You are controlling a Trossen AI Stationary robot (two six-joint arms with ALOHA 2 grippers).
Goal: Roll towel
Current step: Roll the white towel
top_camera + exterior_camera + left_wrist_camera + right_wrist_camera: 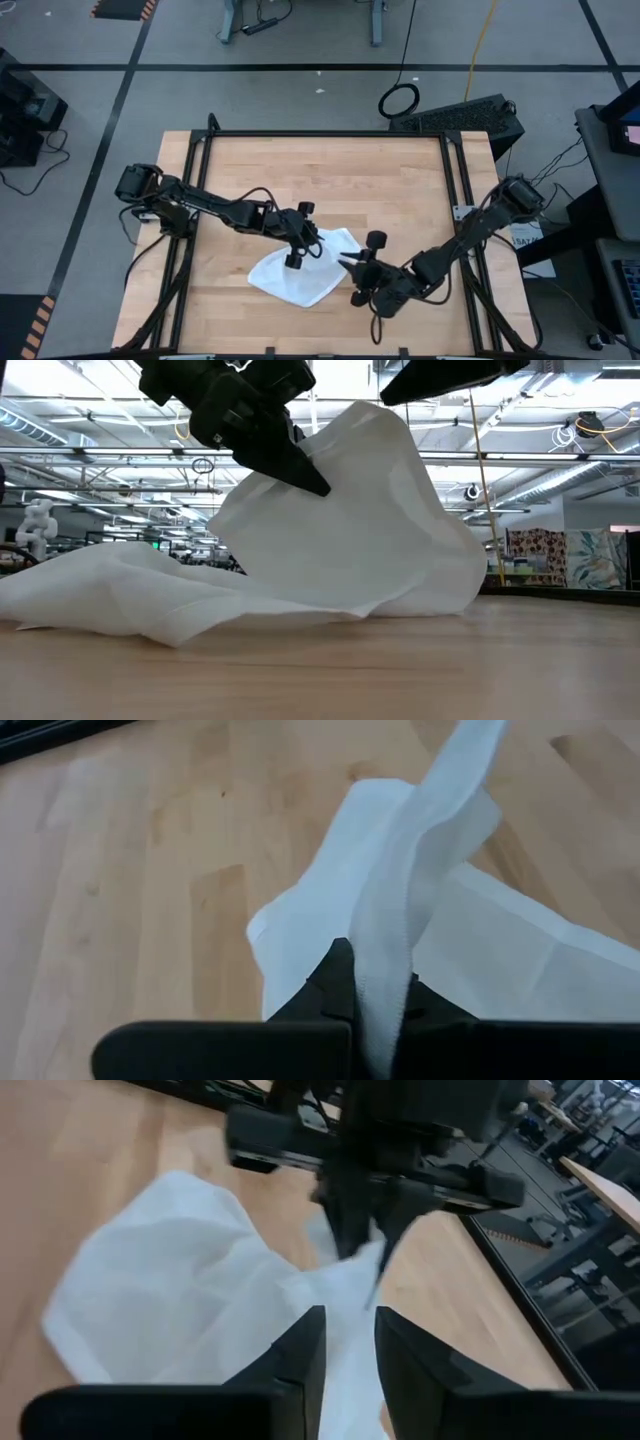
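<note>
The white towel lies crumpled on the wooden table, near its front middle. Its right part is lifted into a peak, and its left part rests on the table. My left gripper is shut on the towel from above; it also shows in the low view and in its own wrist view. My right gripper is closing on the towel's right side, close to the left gripper, and shows in its own wrist view. My left gripper pinches a hemmed edge of the towel between its two fingers, which slant down from above. The edge runs up and away from the fingers. The cloth below spreads onto the table. My right gripper is closing its two fingers on a raised fold of the towel, coming from the table's right side. I cannot tell how many layers. The cloth is lifted here and its far part lies on the table.
Bare wooden tabletop lies beyond the towel toward the far edge. A black metal frame runs along the table's sides. The two grippers stand close together over the towel.
</note>
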